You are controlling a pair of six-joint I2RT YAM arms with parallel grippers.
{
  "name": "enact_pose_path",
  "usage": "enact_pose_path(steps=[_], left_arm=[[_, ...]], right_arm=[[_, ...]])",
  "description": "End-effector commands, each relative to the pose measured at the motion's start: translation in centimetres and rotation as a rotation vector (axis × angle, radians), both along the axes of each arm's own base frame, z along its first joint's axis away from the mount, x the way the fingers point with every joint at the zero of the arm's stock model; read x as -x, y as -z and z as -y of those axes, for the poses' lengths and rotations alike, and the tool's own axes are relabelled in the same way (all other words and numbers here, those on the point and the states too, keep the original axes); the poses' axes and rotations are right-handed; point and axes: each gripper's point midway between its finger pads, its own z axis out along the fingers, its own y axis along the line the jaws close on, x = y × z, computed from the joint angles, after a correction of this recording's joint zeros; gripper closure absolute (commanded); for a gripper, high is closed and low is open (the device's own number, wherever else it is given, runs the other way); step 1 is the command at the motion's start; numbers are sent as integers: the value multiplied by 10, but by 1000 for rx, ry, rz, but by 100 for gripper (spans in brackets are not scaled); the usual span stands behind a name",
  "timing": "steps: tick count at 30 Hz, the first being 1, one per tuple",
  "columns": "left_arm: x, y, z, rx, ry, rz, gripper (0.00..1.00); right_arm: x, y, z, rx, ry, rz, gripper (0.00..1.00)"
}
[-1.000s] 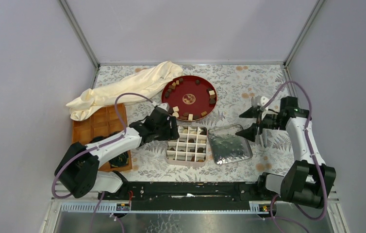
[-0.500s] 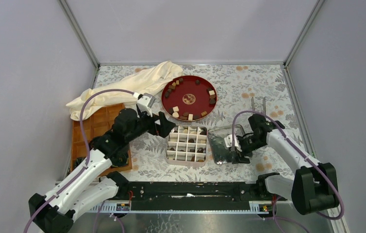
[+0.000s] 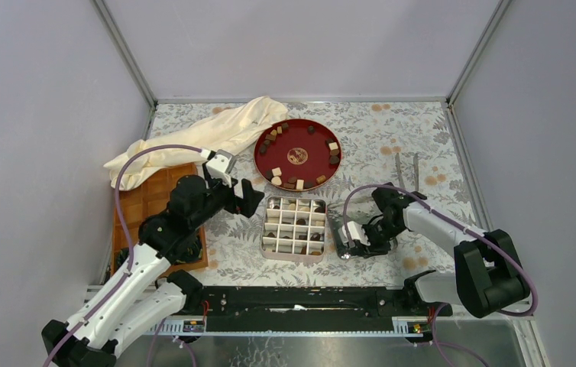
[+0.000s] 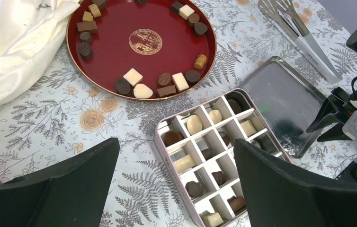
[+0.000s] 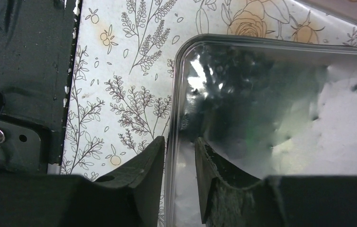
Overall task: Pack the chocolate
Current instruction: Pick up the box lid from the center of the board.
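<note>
The left arm point(image 3: 144, 260) and right arm point(image 3: 432, 222) have white links and bulky black joints; a purple cable point(image 3: 117, 191) runs along each. The left gripper point(image 4: 175, 142) has matte black wedge fingers point(image 4: 63, 189).

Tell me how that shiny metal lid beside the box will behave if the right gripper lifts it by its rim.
The metal lid looks like thin rigid sheet, so probably light and stiff. Its mirror finish suggests slippery; the right gripper straddles only one rim, so it may pivot and droop. Pushed, it would likely slide.

Brown, tan, cream chocolate point(image 4: 133, 76); dark red plate point(image 4: 176, 52); floral tablecloth point(image 4: 49, 127).
</note>
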Motion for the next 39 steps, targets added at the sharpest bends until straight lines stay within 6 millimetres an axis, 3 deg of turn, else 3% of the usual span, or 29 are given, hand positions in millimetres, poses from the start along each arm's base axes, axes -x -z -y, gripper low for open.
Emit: enact_pose_path(steps=[1,12,17,20,22,26,31,39], left_arm=[[-5,2,-8,-31,-32,19,1],[-8,6,-12,-35,-57,4,1],[-11,9,-15,-37,-80,-11,1],[-12,10,-16,-33,-84,-20,1],[-12,12,-15,-31,-79,-30,1],[-9,16,-8,-21,-33,-56,1],[-3,16,4,0,48,-61,1],[27,2,47,87,377,19,1]], right_arm=[[4,6,1,35,-17,-8,65],[2,18,9,114,-28,69,77],[-5,12,8,101,1,116,87],[-5,5,3,72,27,118,99],[-5,-1,-1,50,46,110,100],[-14,-20,-11,8,136,83,100],[-28,-56,-19,-68,308,-13,100],[-41,-111,-18,-192,424,-111,100]])
